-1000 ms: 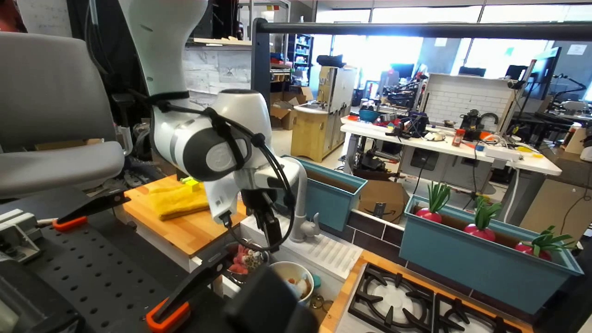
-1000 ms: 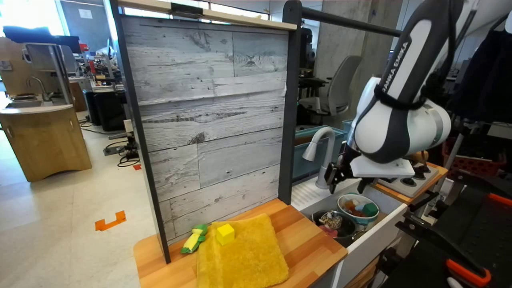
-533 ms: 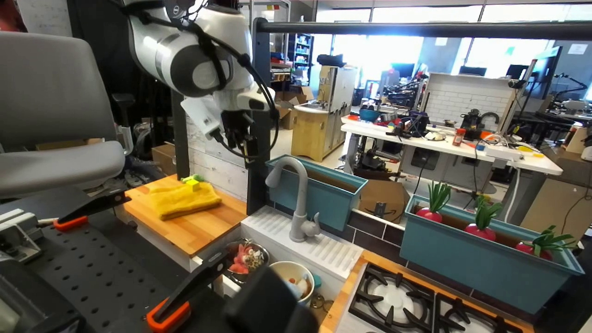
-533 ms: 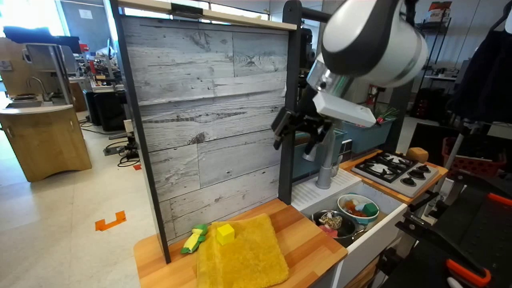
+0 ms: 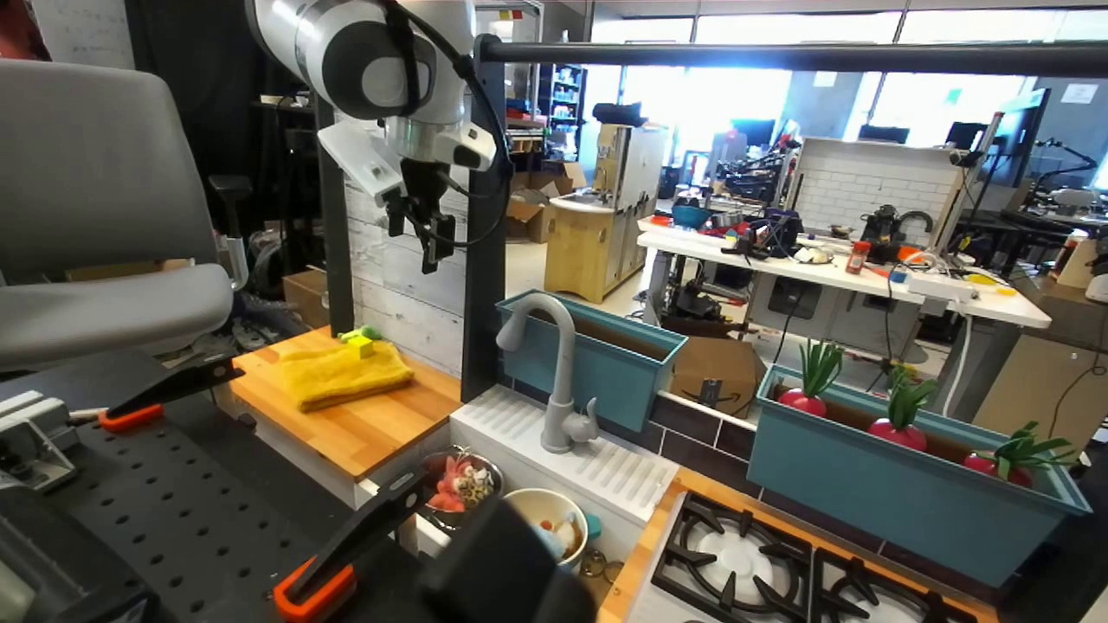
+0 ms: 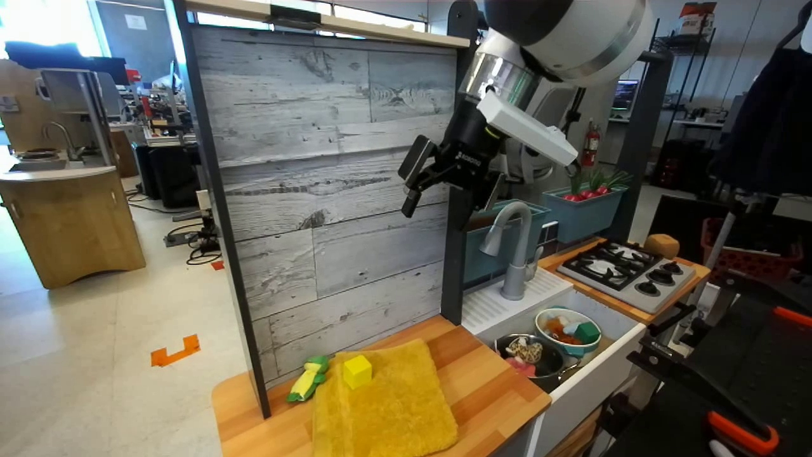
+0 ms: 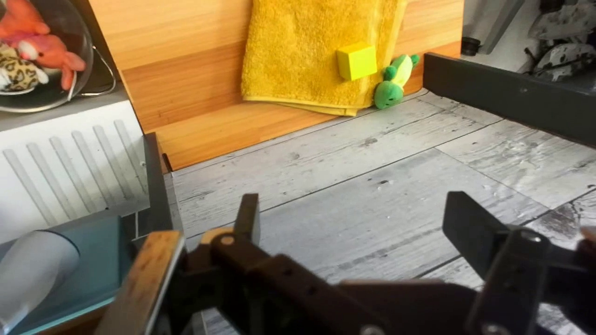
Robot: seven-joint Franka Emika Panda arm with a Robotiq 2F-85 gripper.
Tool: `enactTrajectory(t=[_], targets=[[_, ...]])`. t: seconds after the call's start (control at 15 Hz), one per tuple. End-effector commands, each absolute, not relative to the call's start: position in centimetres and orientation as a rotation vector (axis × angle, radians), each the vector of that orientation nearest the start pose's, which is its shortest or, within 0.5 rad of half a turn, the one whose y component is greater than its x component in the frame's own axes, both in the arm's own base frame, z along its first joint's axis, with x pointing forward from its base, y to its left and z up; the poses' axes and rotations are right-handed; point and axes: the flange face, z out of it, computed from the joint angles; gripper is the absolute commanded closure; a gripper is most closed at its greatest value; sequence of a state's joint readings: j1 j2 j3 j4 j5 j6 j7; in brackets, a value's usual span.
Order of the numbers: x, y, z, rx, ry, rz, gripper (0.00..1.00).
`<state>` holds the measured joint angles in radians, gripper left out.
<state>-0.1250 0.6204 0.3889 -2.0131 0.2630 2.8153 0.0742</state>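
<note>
My gripper [image 7: 354, 214] stands open with nothing between its fingers, in the air in front of the grey wood-look panel [image 6: 342, 190]. In both exterior views the gripper [image 5: 417, 240] [image 6: 442, 203] hangs well above the wooden counter [image 6: 482, 374]. On that counter lies a folded yellow towel [image 6: 393, 406]. A yellow cube [image 6: 358, 372] rests on the towel, and a green-and-yellow plush toy [image 6: 308, 379] lies beside it, against the panel's foot. The wrist view shows the cube [image 7: 357, 61] and the plush toy [image 7: 391, 86] beyond the fingertips.
In the white sink [image 6: 590, 371] stand a metal pot [image 6: 550, 363] with plush toys and a bowl [image 6: 574, 348] with mixed items. A grey faucet [image 6: 521, 247] and a dark post [image 6: 454, 279] rise near the gripper. Blue planters [image 5: 900, 484] stand behind the stove [image 5: 736, 562].
My gripper has risen from above the sink by the faucet and swung toward the panel and the towel side. The towel, cube, plush toy, pot and bowl have not moved.
</note>
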Motion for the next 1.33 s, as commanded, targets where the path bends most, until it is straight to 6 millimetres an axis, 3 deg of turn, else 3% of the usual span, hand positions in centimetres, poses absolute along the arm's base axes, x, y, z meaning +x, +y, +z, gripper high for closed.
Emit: enactTrajectory(t=[0.0,0.2,0.47,0.93,1.27], targets=[[58.9,16.4,16.3,-2.813,0.115,-0.254,0.00],[56.2,20.5,14.4,-2.830,-0.024,-0.267,0.00],[56.2,24.8,11.7,-2.827,-0.157,-0.423,0.00],[58.6,25.5,3.1,-2.903,-0.087,-0.436,0.00],[60.8,28.3,1.6,-2.839,0.014,-0.478,0.00]])
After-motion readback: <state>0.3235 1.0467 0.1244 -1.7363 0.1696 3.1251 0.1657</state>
